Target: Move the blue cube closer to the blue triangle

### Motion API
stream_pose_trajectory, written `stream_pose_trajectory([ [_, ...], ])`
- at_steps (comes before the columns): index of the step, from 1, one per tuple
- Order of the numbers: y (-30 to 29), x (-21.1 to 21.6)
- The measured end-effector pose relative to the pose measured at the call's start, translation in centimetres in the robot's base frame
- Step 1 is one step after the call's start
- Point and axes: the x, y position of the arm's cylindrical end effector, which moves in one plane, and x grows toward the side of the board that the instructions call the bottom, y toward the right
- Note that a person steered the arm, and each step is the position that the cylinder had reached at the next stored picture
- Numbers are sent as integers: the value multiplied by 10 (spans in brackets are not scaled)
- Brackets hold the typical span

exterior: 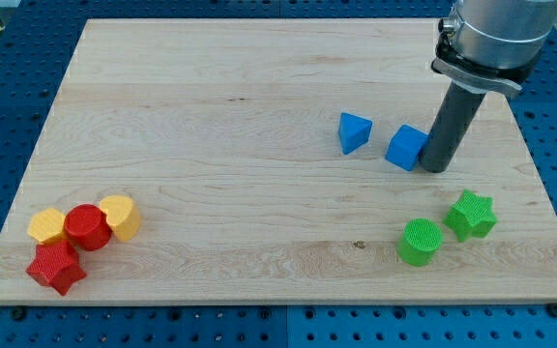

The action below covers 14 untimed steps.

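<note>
My tip [435, 168]: lower end of a straight dark rod, set down on the worktop [211, 116] at the right side, pressed against the right face of the blue cube [407, 148]; I carry no fingers, so there is nothing to stand wide, narrow or holding. Blue cube: touching my tip on its right, mid-depth on the board. Blue triangle [354, 131]: just left of the cube, slightly farther back, a narrow strip of bare wood between the two. Green star-shaped block [472, 215]: near side, right of my tip and nearer the view's bottom. Green cylinder [420, 242]: just left of the green star, a little nearer still. Far-left near corner, a tight cluster: red cylinder [87, 227] in the middle; yellow block [121, 217] touching it on the right; second yellow block [47, 226] touching it on the left; red star-shaped block [55, 268] just in front. Worktop: pale wooden board on a blue perforated bench [8, 106].
</note>
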Motion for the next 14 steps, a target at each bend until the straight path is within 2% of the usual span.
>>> stream_pose_trajectory([
  [2, 18, 1],
  [3, 56, -6],
  [4, 61, -23],
  [12, -6, -29],
  [14, -3, -29],
])
